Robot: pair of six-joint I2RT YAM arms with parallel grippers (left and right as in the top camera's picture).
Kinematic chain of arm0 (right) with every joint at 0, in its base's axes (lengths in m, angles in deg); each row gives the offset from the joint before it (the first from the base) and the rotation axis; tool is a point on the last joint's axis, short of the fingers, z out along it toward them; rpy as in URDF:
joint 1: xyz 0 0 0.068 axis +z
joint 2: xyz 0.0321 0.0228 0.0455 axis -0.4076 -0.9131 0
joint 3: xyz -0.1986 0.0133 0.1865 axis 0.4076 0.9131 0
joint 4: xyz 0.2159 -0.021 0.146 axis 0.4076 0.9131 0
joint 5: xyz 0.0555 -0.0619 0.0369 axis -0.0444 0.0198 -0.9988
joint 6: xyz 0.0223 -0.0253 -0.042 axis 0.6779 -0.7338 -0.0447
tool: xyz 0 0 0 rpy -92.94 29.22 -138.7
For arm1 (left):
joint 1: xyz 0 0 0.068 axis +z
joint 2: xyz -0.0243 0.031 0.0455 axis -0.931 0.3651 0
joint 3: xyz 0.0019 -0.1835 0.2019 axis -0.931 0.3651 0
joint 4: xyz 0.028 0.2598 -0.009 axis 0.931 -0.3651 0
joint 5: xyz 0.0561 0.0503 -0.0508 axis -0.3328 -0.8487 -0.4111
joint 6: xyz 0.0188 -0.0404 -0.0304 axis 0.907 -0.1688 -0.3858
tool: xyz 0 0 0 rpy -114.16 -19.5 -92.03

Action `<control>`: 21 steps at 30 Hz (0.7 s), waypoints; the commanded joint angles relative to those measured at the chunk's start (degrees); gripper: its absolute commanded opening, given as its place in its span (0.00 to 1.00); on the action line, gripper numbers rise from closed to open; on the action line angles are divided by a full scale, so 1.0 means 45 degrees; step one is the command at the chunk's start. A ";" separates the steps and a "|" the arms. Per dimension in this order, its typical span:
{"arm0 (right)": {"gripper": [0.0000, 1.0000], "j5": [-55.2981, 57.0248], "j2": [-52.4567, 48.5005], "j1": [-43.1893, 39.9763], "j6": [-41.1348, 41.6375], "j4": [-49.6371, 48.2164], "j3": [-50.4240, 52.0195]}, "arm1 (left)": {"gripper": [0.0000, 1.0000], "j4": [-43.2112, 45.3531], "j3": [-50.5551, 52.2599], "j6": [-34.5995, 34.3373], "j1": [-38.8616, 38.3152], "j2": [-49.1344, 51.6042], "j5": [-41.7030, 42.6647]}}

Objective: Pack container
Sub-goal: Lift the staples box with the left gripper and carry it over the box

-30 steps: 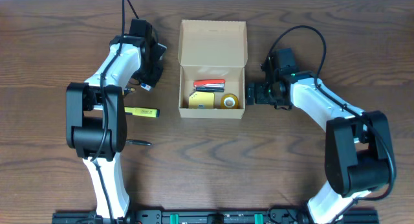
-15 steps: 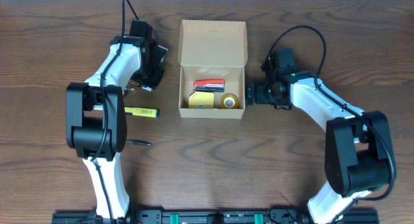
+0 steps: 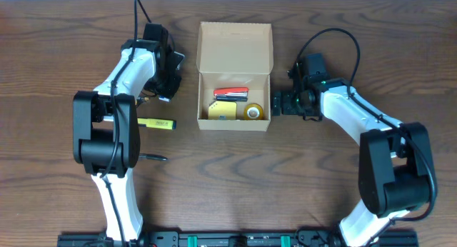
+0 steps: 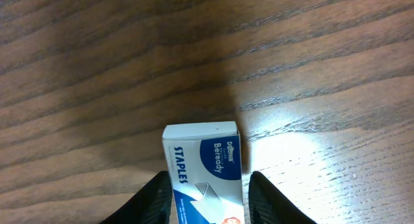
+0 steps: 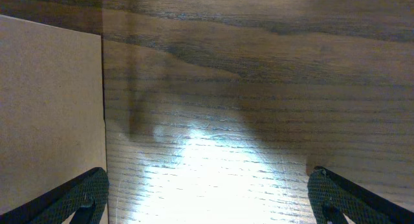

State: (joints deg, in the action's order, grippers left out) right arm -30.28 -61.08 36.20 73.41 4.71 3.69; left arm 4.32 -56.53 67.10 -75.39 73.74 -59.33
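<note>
The container is a tan cardboard box in the middle of the table, its flap lid folded open toward the back. My left gripper hovers just left of it. In the left wrist view a white and blue staples box lies on the wood between the jaws of the left gripper. The left finger is against the box and a thin gap shows at the other finger. My right gripper stands wide open beside the container's right wall, with only bare wood between the jaws of the right gripper.
Inside the container lie a red stapler, a yellow item and a tape roll. A yellow highlighter and a black pen lie on the table left of the container, near the left arm.
In the overhead view, the left gripper has shifted slightly toward the front over the last second, while the right arm has not moved.
</note>
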 commanded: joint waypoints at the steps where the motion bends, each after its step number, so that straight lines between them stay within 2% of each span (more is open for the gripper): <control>1: 0.99 -0.0049 -0.0015 -0.0087 -0.0165 0.0010 0.0024 | 0.37 -0.0063 0.0053 -0.0330 0.0005 0.0389 0.0083; 14: 0.99 -0.0049 -0.0015 -0.0087 -0.0165 0.0010 0.0024 | 0.24 -0.0024 -0.0170 -0.0665 0.0010 0.0248 0.0024; 21: 0.99 -0.0049 -0.0015 -0.0087 -0.0165 0.0010 0.0024 | 0.18 -0.0243 -0.1273 -0.0651 0.0010 -0.0287 -0.0418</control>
State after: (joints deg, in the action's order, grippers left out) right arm -30.28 -61.08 36.20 73.41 4.71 3.69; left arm 3.67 -58.61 64.76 -75.39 73.74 -59.62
